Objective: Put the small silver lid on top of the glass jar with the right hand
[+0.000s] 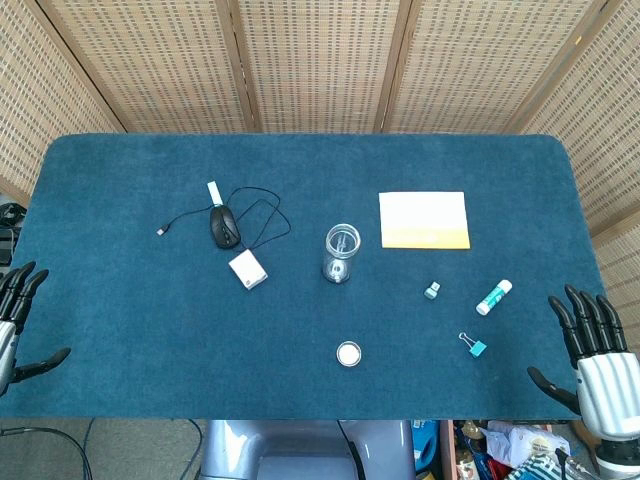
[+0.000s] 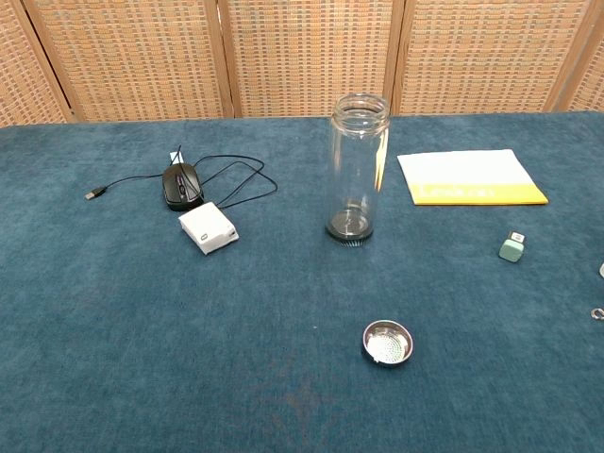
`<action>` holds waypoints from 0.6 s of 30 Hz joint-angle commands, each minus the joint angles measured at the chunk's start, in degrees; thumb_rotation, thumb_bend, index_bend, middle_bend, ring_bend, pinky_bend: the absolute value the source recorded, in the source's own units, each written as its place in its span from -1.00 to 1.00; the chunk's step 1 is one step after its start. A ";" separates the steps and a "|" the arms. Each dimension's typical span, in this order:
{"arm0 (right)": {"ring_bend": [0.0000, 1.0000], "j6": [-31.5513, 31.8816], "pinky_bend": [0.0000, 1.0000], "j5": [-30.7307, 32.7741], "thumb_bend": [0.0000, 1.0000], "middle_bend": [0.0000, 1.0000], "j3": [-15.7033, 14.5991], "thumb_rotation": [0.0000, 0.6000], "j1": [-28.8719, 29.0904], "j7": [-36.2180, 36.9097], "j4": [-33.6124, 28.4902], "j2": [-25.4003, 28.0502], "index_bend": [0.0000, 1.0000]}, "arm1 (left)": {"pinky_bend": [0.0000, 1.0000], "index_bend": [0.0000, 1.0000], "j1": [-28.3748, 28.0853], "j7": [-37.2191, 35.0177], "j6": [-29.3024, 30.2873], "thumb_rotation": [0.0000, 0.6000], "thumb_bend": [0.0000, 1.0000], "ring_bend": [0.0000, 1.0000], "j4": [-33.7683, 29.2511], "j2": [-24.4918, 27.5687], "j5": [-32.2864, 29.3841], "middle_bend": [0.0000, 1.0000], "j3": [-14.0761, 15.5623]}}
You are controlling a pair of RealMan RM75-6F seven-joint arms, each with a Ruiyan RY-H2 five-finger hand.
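Observation:
The tall clear glass jar stands upright near the middle of the blue table, its mouth uncovered. The small round silver lid lies flat on the cloth in front of the jar, toward the near edge, apart from it. My right hand hangs at the table's near right corner, fingers spread, holding nothing, well to the right of the lid. My left hand rests off the near left edge, fingers apart and empty. Neither hand shows in the chest view.
A black mouse with its cable and a white box lie left of the jar. A yellow-white notepad sits back right. A small teal item, a glue stick and a blue binder clip lie between the lid and my right hand.

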 commanded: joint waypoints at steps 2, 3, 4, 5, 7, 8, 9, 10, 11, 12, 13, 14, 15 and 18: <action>-1.00 -0.49 -1.00 -0.63 -1.00 -1.00 -0.41 1.00 0.09 -0.75 -0.07 -0.17 -0.93 | -1.00 -1.00 -0.02 -0.12 -0.11 1.00 -0.77 -1.00 -0.05 0.06 -0.13 -1.00 -0.01; -1.00 -0.72 -1.00 -0.77 -1.00 -1.00 -0.54 1.00 0.14 -1.03 -0.08 -0.22 -0.93 | -1.00 -1.00 -0.01 -0.14 -0.13 1.00 -0.77 -1.00 -0.05 0.08 -0.13 -1.00 0.00; -1.00 -1.04 -1.00 -0.83 -1.00 -1.00 -0.67 1.00 0.20 -1.32 -0.07 -0.23 -0.92 | -1.00 -1.00 0.00 -0.16 -0.13 1.00 -0.77 -1.00 -0.04 0.08 -0.10 -1.00 0.02; -1.00 -1.34 -1.00 -0.84 -1.00 -1.00 -0.78 1.00 0.26 -1.57 -0.06 -0.24 -0.92 | -1.00 -1.00 0.01 -0.19 -0.13 1.00 -0.77 -1.00 -0.05 0.10 -0.09 -1.00 0.04; -1.00 -2.19 -1.00 -0.90 -0.99 -1.00 -1.09 1.00 0.48 -1.88 -0.22 -0.12 -0.89 | -1.00 -1.00 0.00 -0.25 -0.17 1.00 -0.77 -1.00 -0.04 0.10 -0.12 -1.00 0.03; -1.00 -3.07 -1.00 -1.06 -0.98 -1.00 -1.36 1.00 0.80 -1.97 -0.37 0.07 -0.86 | -1.00 -1.00 -0.02 -0.31 -0.25 1.00 -0.77 -1.00 -0.07 0.14 -0.15 -1.00 0.05; -1.00 -3.88 -1.00 -1.31 -0.97 -1.00 -1.53 1.00 1.22 -1.96 -0.38 0.13 -0.84 | -1.00 -1.00 -0.03 -0.39 -0.28 1.00 -0.77 -1.00 -0.10 0.17 -0.17 -1.00 0.05; -1.00 -5.10 -1.00 -1.62 -0.96 -1.00 -1.75 1.00 1.86 -1.81 -0.26 0.15 -0.81 | -1.00 -1.00 -0.07 -0.42 -0.29 1.00 -0.77 -1.00 -0.07 0.17 -0.25 -1.00 -0.03; -1.00 -6.79 -1.00 -1.89 -0.96 -1.00 -2.08 1.00 2.70 -1.44 -0.09 0.16 -0.79 | -1.00 -1.00 -0.13 -0.32 -0.38 1.00 -0.77 -1.00 -0.04 0.15 -0.41 -1.00 -0.12; -1.00 -9.00 -1.00 -2.08 -0.96 -1.00 -2.50 1.00 3.75 -0.93 0.05 0.26 -0.77 | -1.00 -1.00 -0.24 -0.20 -0.61 1.00 -0.77 -1.00 -0.04 0.11 -0.60 -1.00 -0.18; -1.00 -11.55 -1.00 -2.33 -0.96 -1.00 -2.93 1.00 5.04 -0.35 0.17 0.49 -0.73 | -1.00 -1.00 -0.39 -0.12 -0.89 1.00 -0.78 -1.00 -0.08 0.07 -0.75 -1.00 -0.22; -1.00 -15.58 -1.00 -2.90 -0.95 -1.00 -3.43 1.00 7.30 0.70 0.35 0.92 -0.68 | -1.00 -1.00 -0.60 0.10 -1.33 1.00 -0.77 -1.00 -0.16 0.03 -1.01 -1.00 -0.28; -1.00 -18.17 -1.00 -3.39 -0.95 -1.00 -3.69 1.00 8.87 1.39 0.42 1.14 -0.66 | -1.00 -1.00 -0.70 0.28 -1.52 1.00 -0.77 -1.00 -0.21 -0.01 -1.18 -1.00 -0.35; -1.00 -25.86 -1.00 -4.79 -0.84 -1.00 -4.44 1.00 13.63 3.22 -0.33 1.36 -0.55 | -1.00 -1.00 -0.93 0.70 -1.93 1.00 -0.77 -1.00 -0.44 -0.15 -1.91 -1.00 -0.62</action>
